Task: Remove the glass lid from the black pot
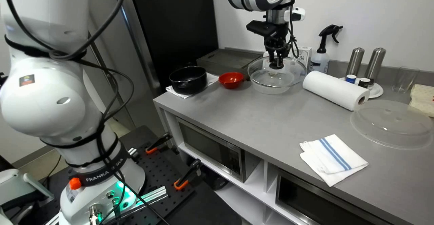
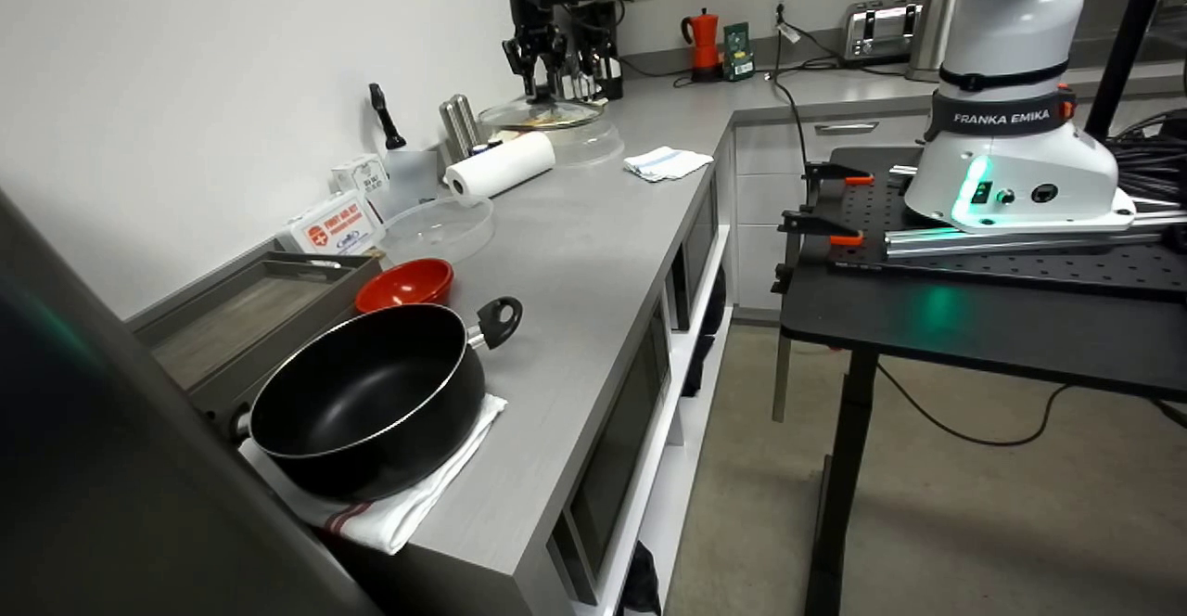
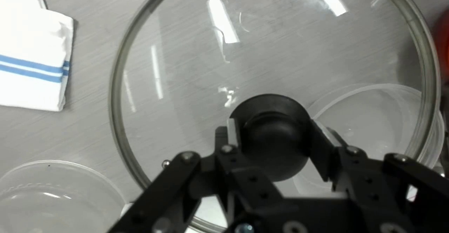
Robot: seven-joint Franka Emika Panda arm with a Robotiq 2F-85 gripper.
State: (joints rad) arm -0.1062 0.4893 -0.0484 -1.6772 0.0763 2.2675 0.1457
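Note:
The glass lid (image 1: pixel 294 69) is a clear round disc with a metal rim and a black knob. It hangs above the counter at the back, away from the pot. It also shows in an exterior view (image 2: pixel 556 117) and in the wrist view (image 3: pixel 277 61). My gripper (image 3: pixel 272 129) has its fingers on both sides of the knob (image 3: pixel 270 148), shut on it; the gripper also shows in both exterior views (image 1: pixel 276 60) (image 2: pixel 543 92). The black pot (image 1: pixel 189 82) stands uncovered on a white towel at the counter's end; its bare inside shows in an exterior view (image 2: pixel 371 393).
A red bowl (image 1: pixel 231 80) and a wooden tray (image 2: pixel 250 319) are beside the pot. A clear dish (image 2: pixel 440 228) lies below the lid. A paper-towel roll (image 1: pixel 334 88), a large clear cover (image 1: pixel 391 125), a spray bottle (image 1: pixel 319 60) and a folded towel (image 1: pixel 334 159) are further along.

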